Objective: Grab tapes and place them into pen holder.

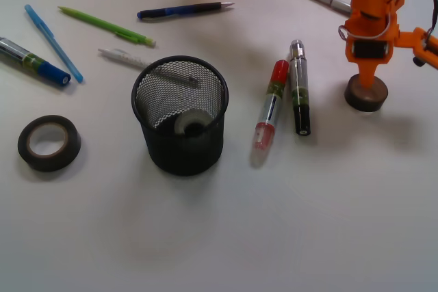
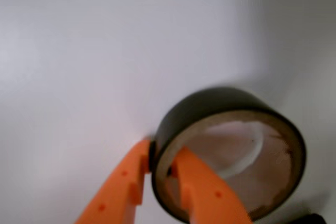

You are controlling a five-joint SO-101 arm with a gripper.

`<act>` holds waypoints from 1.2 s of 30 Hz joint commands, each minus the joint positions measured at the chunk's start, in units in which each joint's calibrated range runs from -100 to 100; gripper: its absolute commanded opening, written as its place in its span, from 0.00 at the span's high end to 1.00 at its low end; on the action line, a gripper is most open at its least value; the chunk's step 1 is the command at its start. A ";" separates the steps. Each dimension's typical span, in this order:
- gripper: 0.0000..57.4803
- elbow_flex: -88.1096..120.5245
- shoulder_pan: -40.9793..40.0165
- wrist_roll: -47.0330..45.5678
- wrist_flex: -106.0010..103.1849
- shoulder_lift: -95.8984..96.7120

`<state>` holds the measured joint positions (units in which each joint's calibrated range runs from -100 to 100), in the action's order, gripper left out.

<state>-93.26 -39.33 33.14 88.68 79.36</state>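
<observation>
One small dark tape roll (image 2: 231, 150) lies flat near the worktop's right edge; we find the gripper (image 2: 160, 169) pinching its wall, one finger inside the core. Another roll (image 1: 189, 123) already sits in the pen holder (image 1: 180, 115).

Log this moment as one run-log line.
hand: shut on small dark tape, on table | whitish tape: inside pen holder | large dark tape: left of holder, untouched

Office desk: pens (image 1: 185, 10), markers (image 1: 299, 87).
</observation>
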 commanded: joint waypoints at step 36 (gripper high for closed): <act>1.00 9.84 35.48 -18.32 10.79 -29.67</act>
<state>-85.27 -4.55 13.16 98.70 50.09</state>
